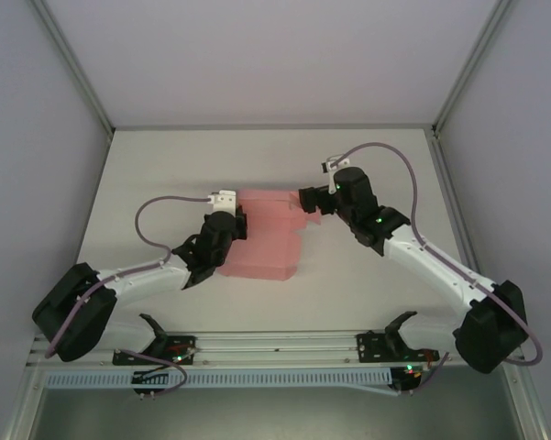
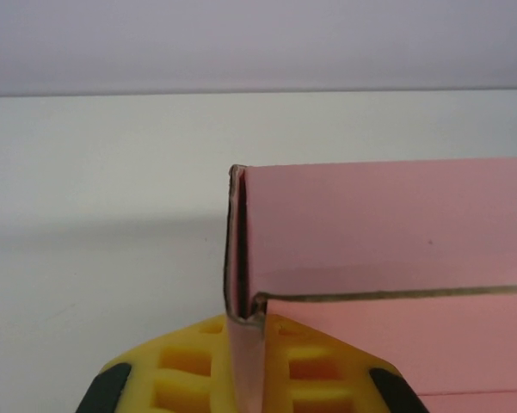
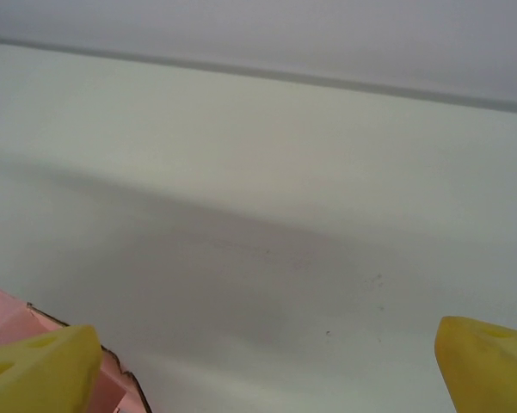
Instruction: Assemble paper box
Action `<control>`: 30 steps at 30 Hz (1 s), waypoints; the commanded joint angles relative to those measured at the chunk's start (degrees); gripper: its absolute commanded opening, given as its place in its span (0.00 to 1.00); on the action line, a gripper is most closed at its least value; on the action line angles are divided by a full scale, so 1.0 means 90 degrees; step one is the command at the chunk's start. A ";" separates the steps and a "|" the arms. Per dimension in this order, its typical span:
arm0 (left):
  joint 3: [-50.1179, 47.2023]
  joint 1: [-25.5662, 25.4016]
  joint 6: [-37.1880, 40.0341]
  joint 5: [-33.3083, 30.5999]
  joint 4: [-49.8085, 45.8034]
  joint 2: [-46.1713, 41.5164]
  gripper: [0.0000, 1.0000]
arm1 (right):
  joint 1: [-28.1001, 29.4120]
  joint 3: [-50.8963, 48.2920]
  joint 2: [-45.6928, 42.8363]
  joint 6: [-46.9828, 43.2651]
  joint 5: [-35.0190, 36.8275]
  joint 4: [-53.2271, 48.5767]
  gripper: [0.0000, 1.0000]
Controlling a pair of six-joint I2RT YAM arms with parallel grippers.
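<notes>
The pink paper box (image 1: 266, 240) lies near the middle of the table (image 1: 165, 165), a little toward its far edge. From overhead it reads as a mostly flat pink shape with a stepped outline on its right side.

Your left gripper (image 1: 231, 236) is at the card's left edge and is closed on it. In the left wrist view, the yellow pads (image 2: 189, 361) pinch a thin upright fold of the box (image 2: 396, 249), which rises between them like a low wall. Further panels run off to the right.

Your right gripper (image 1: 312, 202) sits at the far right corner of the card with its jaws spread wide and nothing between them. In the right wrist view, a ragged pink corner (image 3: 9, 331) peeks out beside the left finger, and bare table lies between the fingers.

The step in hand looks like raising a flap on the right while the left side is anchored. To do it well, hold the left pinch firm so the card cannot slide, and bring the open jaws squarely over one flap before closing. Fold along the crease, not across it.

You cannot tell from these views whether the right gripper's left finger touches the card. The left gripper hides the box's left edge from overhead. Small tabs and slots are too faint to make out.
</notes>
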 commanded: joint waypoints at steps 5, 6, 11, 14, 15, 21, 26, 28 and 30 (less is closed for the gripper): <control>0.0288 -0.0033 -0.0393 -0.0050 -0.0236 -0.0082 0.00 | -0.0040 -0.0371 0.0624 -0.0062 -0.1842 0.1261 1.00; 0.0326 -0.0034 -0.0443 -0.0022 -0.0286 -0.0066 0.00 | -0.0035 -0.0427 0.0670 -0.0048 -0.2025 0.1446 1.00; 0.0402 -0.0038 -0.0573 0.0249 -0.0229 0.0053 0.00 | -0.0025 -0.0912 0.0782 0.0570 -0.2196 0.3010 1.00; 0.0420 -0.0057 -0.0692 0.0330 -0.0218 0.0100 0.00 | -0.0029 -0.1329 0.0839 0.1194 -0.2184 0.4347 1.00; 0.0414 -0.0043 -0.0755 0.0353 -0.0223 0.0119 0.00 | -0.0025 -0.1442 0.0880 0.1415 -0.2176 0.4735 1.00; 0.0427 -0.0028 -0.0911 0.0240 -0.0327 0.0088 0.00 | -0.0027 -0.1551 0.0691 0.1718 -0.1975 0.4715 1.00; 0.0494 -0.0029 -0.1288 0.0007 -0.0623 0.0009 0.00 | -0.0006 -0.1743 -0.0103 0.1579 -0.0511 0.2781 1.00; 0.0588 -0.0008 -0.1370 -0.0244 -0.0857 0.0002 0.00 | -0.0005 -0.2033 -0.0503 0.1690 -0.0291 0.2251 1.00; 0.0688 0.0022 -0.1398 -0.0414 -0.1061 0.0034 0.00 | -0.0006 -0.2273 -0.0894 0.1849 -0.0064 0.1713 1.00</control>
